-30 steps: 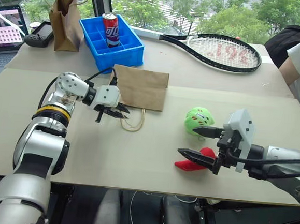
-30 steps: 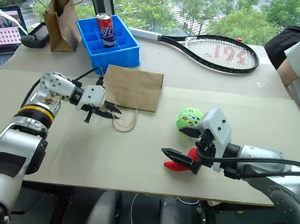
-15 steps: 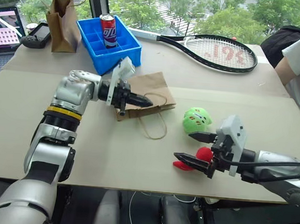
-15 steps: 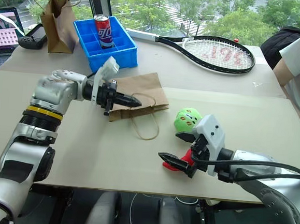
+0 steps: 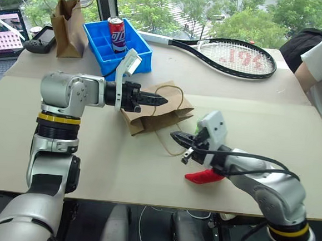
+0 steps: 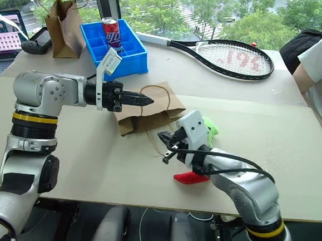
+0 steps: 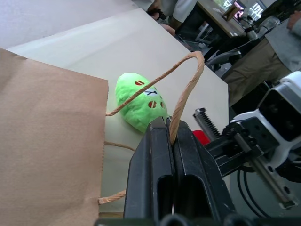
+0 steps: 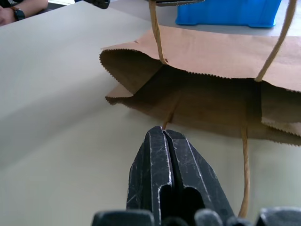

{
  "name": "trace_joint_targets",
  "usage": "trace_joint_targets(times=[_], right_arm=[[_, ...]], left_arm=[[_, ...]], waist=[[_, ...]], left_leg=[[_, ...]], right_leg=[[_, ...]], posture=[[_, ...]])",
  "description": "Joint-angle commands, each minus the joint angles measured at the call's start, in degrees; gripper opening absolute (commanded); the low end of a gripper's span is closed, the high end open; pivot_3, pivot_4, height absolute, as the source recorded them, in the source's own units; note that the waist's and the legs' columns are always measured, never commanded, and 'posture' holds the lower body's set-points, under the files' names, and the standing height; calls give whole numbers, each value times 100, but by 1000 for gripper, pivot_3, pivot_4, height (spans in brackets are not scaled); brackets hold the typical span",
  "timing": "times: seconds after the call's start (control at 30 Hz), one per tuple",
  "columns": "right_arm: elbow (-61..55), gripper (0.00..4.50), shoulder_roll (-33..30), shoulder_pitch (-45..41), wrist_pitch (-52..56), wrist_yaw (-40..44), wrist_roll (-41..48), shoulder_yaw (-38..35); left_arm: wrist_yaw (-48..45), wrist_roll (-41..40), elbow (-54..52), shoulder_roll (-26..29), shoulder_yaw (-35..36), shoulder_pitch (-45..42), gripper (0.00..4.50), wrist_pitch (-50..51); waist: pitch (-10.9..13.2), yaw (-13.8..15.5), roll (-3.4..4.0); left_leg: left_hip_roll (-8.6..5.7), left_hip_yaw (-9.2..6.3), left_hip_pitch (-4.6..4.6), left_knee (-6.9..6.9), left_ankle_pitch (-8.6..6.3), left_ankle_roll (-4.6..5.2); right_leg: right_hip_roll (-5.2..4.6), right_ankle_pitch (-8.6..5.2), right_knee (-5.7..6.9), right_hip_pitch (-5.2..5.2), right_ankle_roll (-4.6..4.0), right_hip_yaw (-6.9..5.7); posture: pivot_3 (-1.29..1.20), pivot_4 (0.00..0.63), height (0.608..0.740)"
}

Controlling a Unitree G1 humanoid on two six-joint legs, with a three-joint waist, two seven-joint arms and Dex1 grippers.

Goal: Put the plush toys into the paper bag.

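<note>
My left end effector [image 5: 161, 100] pinches the upper handle [image 7: 186, 89] of the paper bag [image 5: 156, 110]; right end effector [image 5: 177, 137] shut empty near lower handle [image 8: 244, 160]. Green toy [image 7: 139, 100], red toy [image 5: 204, 176] beside bag on tabletop [image 5: 118, 167]. Risk: handle tears or bag collapses if I pull unevenly.

- Pale beige table [image 5: 118, 173].
- On it: partly open brown paper bag [image 5: 161, 112], round green plush toy [image 6: 209, 126], red chili plush toy [image 5: 204, 176], blue plastic tray [image 5: 105, 48], black tennis racket [image 5: 233, 55].
</note>
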Motion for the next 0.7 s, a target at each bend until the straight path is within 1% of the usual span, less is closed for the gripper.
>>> trace_joint_targets(times=[0.03, 0.17, 0.27, 0.43, 0.57, 0.6, 0.7], right_arm=[[750, 84, 223, -421, -616, 215, -733, 443], [1830, 84, 577, -847, -1121, 425, -1301, 655], [2626, 84, 782, -1068, -1564, 612, -1754, 819], [3217, 84, 890, -1127, -1867, 917, -2272, 1033], [3490, 84, 811, -1055, -2054, 1251, -2649, 1228], [3524, 84, 798, -1054, -2081, 1339, -2734, 1264], [3532, 84, 793, -1015, -2094, 1567, -2876, 1297]], left_arm=[[127, -303, -163, -83, 120, -127, 0, 15], [384, -554, -109, -253, 313, -223, 0, 161], [629, -763, -63, -304, 583, -351, 0, 347], [944, -935, 13, -250, 842, -496, 0, 441], [1161, -970, 248, -121, 1107, -921, 0, 244], [1165, -980, 260, -77, 1108, -1022, 0, 193], [864, -900, 114, 238, 821, -1248, 0, -131]], waist=[[0, -3, 0], [1, 0, 1], [3, -10, 1], [4, -16, 3], [7, -20, 2], [7, -21, 2], [7, -28, 2]], left_leg=[[0, 0, 0, 0, 0, 0], [0, 1, 2, 0, 3, -5], [0, 2, 1, -1, 3, -6], [0, 1, 1, -3, 3, -6], [0, 0, 2, -2, 5, -9], [0, 1, 2, -2, 5, -10], [0, 1, 3, -3, 5, -12]], right_leg=[[0, 0, 0, 0, 0, 0], [0, 1, 2, -1, -2, 0], [-1, 1, 3, -2, -2, 1], [-1, 1, 7, -4, -2, 1], [1, 2, 11, -6, -2, 1], [0, 2, 11, -6, -2, 1], [0, 2, 10, -5, -2, 1]], posture=[[0, 150, 660], [0, 150, 660], [0, 150, 660], [0, 150, 660], [0, 150, 660], [0, 150, 660], [0, 150, 660]])
